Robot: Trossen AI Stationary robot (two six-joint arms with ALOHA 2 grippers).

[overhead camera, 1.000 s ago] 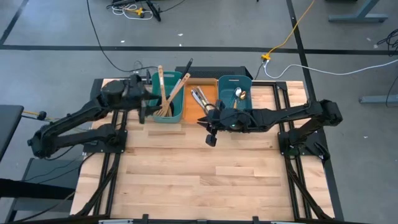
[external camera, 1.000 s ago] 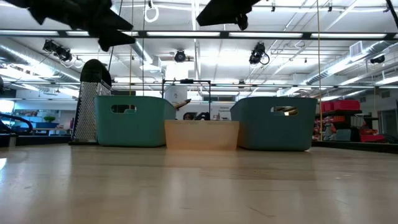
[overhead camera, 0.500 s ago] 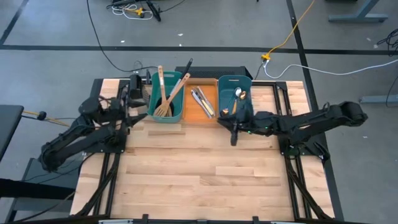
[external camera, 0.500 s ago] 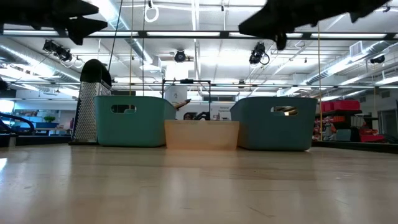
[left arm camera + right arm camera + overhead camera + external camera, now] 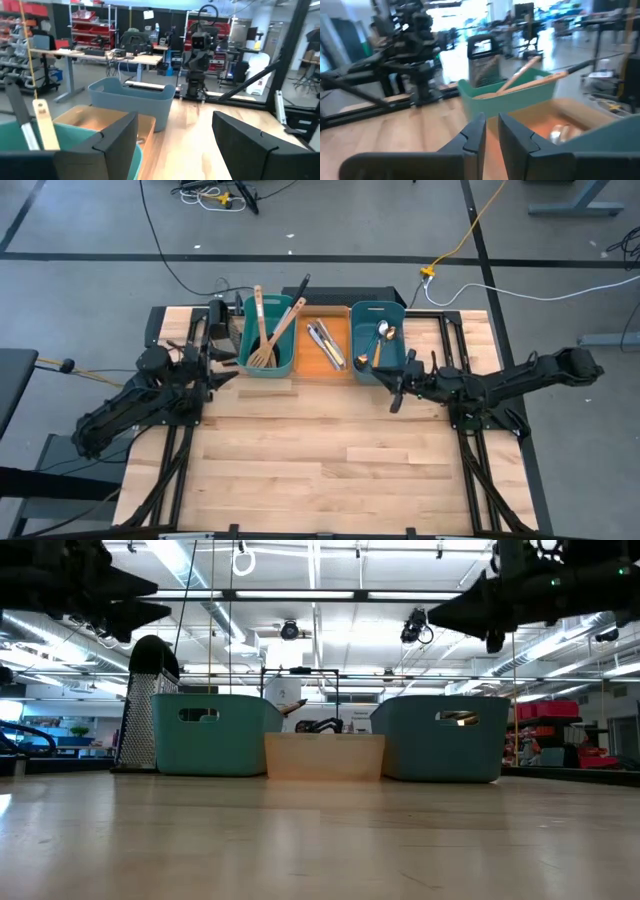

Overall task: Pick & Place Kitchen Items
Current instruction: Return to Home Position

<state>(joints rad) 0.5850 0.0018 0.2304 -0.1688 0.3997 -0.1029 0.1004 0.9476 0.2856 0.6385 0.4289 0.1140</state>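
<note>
Right gripper (image 5: pixel 394 397), fingers nearly together, sits just beside ur teal plastic spoon bin (image 5: pixel 378 305), so a sloppy retract could clip it; left gripper (image 5: pixel 226 374) is spread open, empty

Three bins are ranged side by side at the far table (image 5: pixel 320 840) edge: teal bin (image 5: pixel 210 740) left, tan bin (image 5: pixel 324 758) centre, darker teal bin (image 5: pixel 440 745) right. A grater (image 5: pixel 143 710) is stood left of them. Left gripper (image 5: pixel 150 598) and right gripper (image 5: pixel 440 616) are held high above.
</note>
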